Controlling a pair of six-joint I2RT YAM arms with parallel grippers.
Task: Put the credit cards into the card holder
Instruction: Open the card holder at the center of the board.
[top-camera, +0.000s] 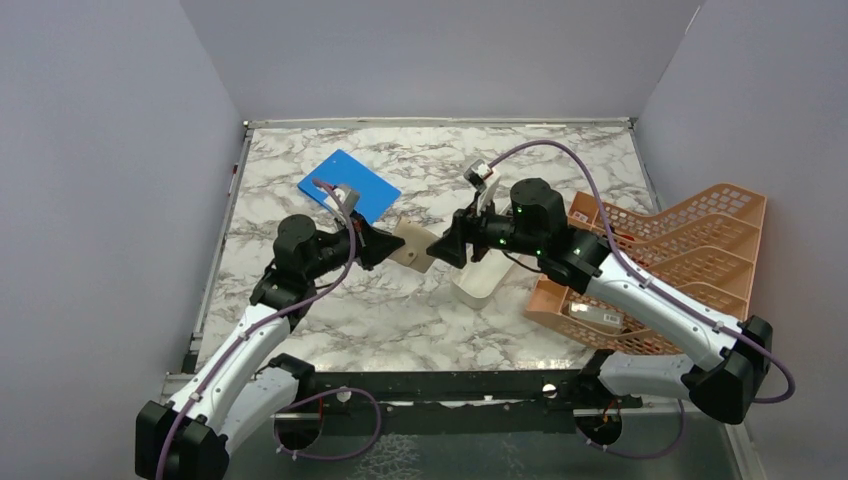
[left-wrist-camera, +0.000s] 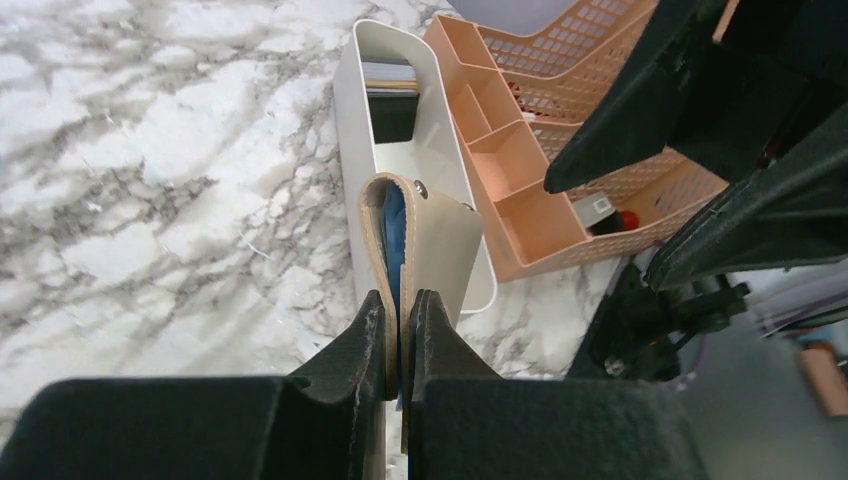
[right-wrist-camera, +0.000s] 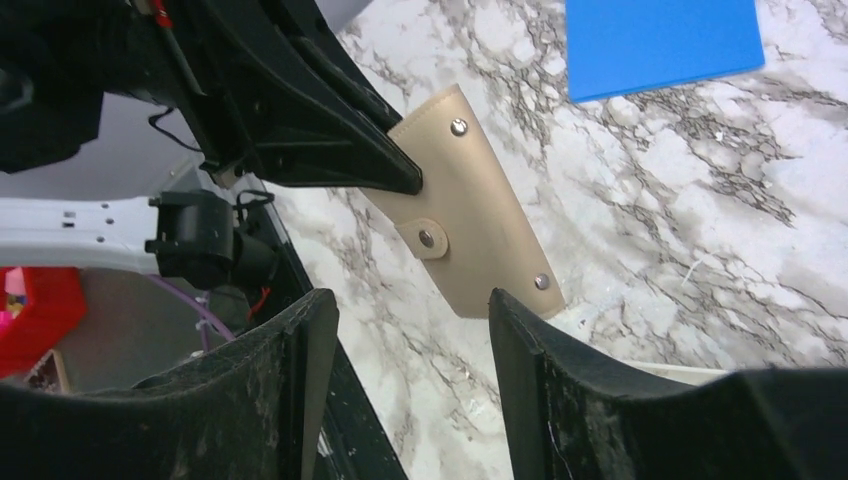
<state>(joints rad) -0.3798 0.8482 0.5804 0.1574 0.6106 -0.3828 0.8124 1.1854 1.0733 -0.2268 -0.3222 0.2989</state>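
Note:
My left gripper (top-camera: 392, 243) is shut on the tan card holder (top-camera: 412, 246) and holds it off the table, mid-table. In the left wrist view the holder (left-wrist-camera: 440, 245) stands edge-on between the fingers, a blue card (left-wrist-camera: 394, 235) showing inside its fold. My right gripper (top-camera: 440, 247) is open and empty, facing the holder's far end. In the right wrist view the holder (right-wrist-camera: 470, 215) shows its snap studs just beyond my open fingertips (right-wrist-camera: 515, 325). A dark card (left-wrist-camera: 392, 105) lies in the white tray (left-wrist-camera: 352, 110).
The white oblong tray (top-camera: 478, 283) sits under my right wrist. The orange lattice rack (top-camera: 690, 250) stands at the right with small items in it. A bright blue flat board (top-camera: 350, 186) lies at the back left, also in the right wrist view (right-wrist-camera: 660, 42).

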